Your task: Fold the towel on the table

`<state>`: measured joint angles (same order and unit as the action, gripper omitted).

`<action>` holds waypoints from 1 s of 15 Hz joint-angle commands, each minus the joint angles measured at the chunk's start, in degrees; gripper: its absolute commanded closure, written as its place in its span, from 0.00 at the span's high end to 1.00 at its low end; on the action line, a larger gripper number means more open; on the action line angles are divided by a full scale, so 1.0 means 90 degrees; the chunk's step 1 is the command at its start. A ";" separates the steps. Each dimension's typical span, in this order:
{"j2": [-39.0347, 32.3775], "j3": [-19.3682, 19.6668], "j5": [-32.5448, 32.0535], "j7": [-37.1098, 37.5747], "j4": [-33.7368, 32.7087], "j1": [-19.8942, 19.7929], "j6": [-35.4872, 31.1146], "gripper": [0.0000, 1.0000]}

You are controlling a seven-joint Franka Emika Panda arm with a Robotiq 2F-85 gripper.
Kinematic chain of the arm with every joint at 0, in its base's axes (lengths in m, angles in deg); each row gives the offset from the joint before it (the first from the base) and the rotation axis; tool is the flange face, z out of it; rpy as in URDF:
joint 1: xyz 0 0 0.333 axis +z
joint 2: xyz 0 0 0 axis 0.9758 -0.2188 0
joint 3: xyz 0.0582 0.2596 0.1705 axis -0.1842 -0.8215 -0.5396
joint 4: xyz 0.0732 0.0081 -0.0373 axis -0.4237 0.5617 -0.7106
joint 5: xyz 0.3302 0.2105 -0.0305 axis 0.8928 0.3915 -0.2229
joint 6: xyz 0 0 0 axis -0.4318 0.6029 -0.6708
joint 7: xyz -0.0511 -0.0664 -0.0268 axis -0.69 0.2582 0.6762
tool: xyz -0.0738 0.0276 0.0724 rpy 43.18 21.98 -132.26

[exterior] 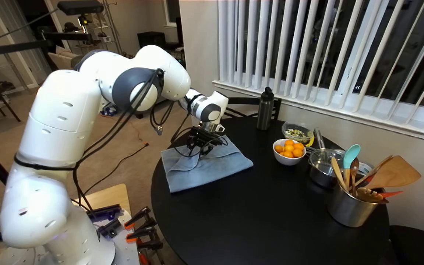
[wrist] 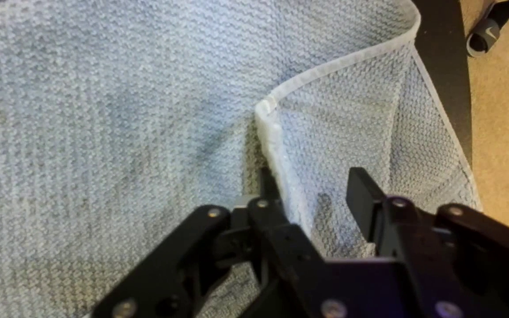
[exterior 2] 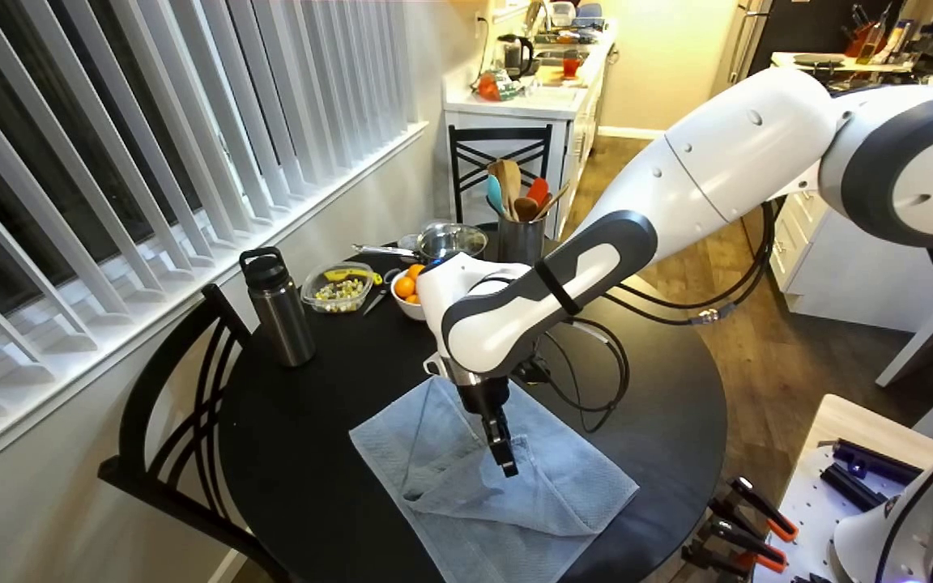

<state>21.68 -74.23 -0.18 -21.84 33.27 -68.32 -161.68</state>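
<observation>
Towel of pale grey-blue woven cloth [exterior: 206,170] is lying partly folded on the round, matte black table [exterior: 271,209]; the black, jointed, two-fingered gripper [wrist: 314,183] is holding its fingers [wrist: 362,201] apart, a flap's pale edge [wrist: 273,141] running between them.

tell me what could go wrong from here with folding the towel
The open gripper straddles a raised edge of the towel; closing might catch too little of it. It also looks low over the cloth beneath, so it could pinch both and drag the whole towel. The towel lies close to the rim of the table, so a strong pull might slide a corner over it.
</observation>
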 commanded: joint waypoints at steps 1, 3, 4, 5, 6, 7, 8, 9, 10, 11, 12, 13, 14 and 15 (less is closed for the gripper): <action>0.0123 -0.0052 0.0173 -0.0102 0.0164 -0.0104 0.0004 0.17; 0.0129 -0.0053 0.0173 -0.0106 0.0173 -0.0107 -0.0003 0.04; 0.0133 -0.0052 0.0171 -0.0104 0.0179 -0.0105 -0.0008 0.01; 0.0144 -0.0054 0.0174 -0.0099 0.0193 -0.0105 -0.0023 0.01; 0.0149 -0.0056 0.0176 -0.0097 0.0199 -0.0104 -0.0026 0.00; 0.0155 -0.0059 0.0179 -0.0096 0.0208 -0.0103 -0.0036 0.00; 0.0159 -0.0060 0.0185 -0.0077 0.0208 -0.0098 -0.0034 0.01; 0.0163 -0.0063 0.0191 -0.0065 0.0212 -0.0094 -0.0041 0.02; 0.0165 -0.0065 0.0202 -0.0050 0.0210 -0.0091 -0.0035 0.01; 0.0167 -0.0067 0.0208 -0.0040 0.0210 -0.0087 -0.0030 0.01; 0.0173 -0.0069 0.0225 -0.0012 0.0212 -0.0080 -0.0022 0.01; 0.0180 -0.0075 0.0243 -0.0002 0.0212 -0.0072 -0.0017 0.01; 0.0182 -0.0084 0.0269 0.0016 0.0204 -0.0054 -0.0008 0.02; 0.0171 -0.0093 0.0274 0.0038 0.0174 -0.0025 0.0023 0.02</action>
<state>21.68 -74.39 0.71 -21.84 33.28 -68.32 -161.68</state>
